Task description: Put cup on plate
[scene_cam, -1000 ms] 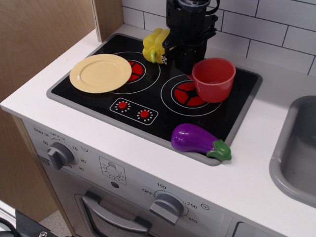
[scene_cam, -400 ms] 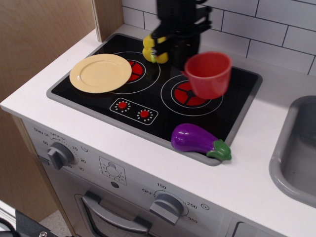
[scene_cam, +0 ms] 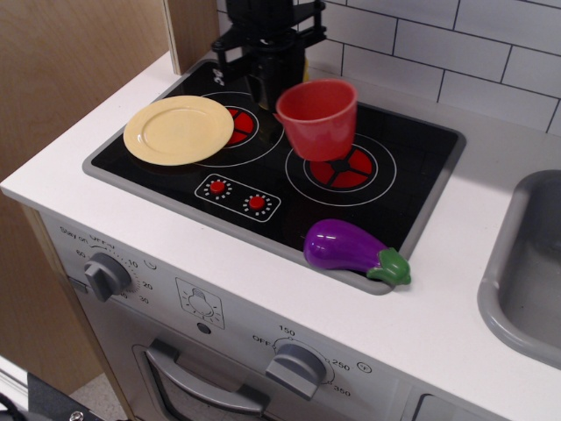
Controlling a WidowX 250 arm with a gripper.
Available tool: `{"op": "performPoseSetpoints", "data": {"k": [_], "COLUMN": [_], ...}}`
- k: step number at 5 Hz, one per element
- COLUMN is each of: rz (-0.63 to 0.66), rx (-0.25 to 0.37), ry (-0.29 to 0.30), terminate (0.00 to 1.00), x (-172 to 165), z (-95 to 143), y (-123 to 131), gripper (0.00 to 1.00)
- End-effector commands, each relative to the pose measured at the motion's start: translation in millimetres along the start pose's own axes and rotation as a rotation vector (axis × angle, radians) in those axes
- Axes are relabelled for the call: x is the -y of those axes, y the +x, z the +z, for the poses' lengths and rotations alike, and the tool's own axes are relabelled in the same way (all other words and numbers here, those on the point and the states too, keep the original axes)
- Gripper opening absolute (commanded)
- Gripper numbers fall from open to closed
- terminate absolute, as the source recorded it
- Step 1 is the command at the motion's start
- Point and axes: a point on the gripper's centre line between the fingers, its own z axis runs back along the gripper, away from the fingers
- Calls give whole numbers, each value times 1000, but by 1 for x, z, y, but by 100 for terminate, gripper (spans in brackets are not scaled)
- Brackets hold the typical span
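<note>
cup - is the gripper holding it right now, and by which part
Yes. The red cup is off the stove, carried by the gripper at its back-left side; the exact contact is hidden behind the cup.

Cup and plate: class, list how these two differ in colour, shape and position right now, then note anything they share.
The cup is red; the plate is pale yellow. The cup is deep with tapered sides; the plate is flat and wide with a raised rim. The cup appears held above the stovetop by the claw; the plate lies on the stovetop's left burner. Both are round and look empty.
</note>
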Motion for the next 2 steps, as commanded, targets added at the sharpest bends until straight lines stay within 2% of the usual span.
{"op": "performPoseSetpoints", "data": {"k": [1,2], "rz": [-41,-54], "rx": [67,108], "ry": [-39,-54], "terminate": [0,0], "x": [-22,-32], "z": [34,39], "y": [22,34], "gripper": [0,0]}}
